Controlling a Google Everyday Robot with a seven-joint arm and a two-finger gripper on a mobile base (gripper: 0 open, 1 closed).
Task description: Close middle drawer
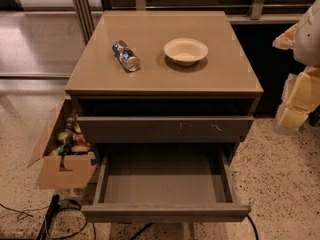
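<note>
Floor: pale speckled terrazzo (280, 184) spreads around a low grey-brown cabinet (165, 79), with metal framing and dark panels behind it
Cabinet top: smooth and glossy, carrying two things set apart from each other
Can: a drink can (126, 55) lies on its side on the left half of the top, its shiny end turned toward the camera
Bowl: a pale shallow bowl (185, 50) sits upright to the right of the can, near the middle of the top
Scratched front: the upper front (165, 129) (the one with pale scratch marks right of centre) stands slightly forward of the cabinet, a dark gap above it
Middle drawer: the middle drawer (165, 179) is just below, pulled far out toward the camera; its flat grey inside lies in full view and its plain front panel runs along the bottom of the view
Gripper: the gripper (299, 96) hangs at the far right edge, pale and yellowish, partly cut off, well apart from the middle drawer; it is fully open
Box: an open cardboard box (60, 169) stands on the floor against the cabinet's left side, holding mixed small items
Cables: dark cables (65, 216) trail over the floor at the lower left
</note>
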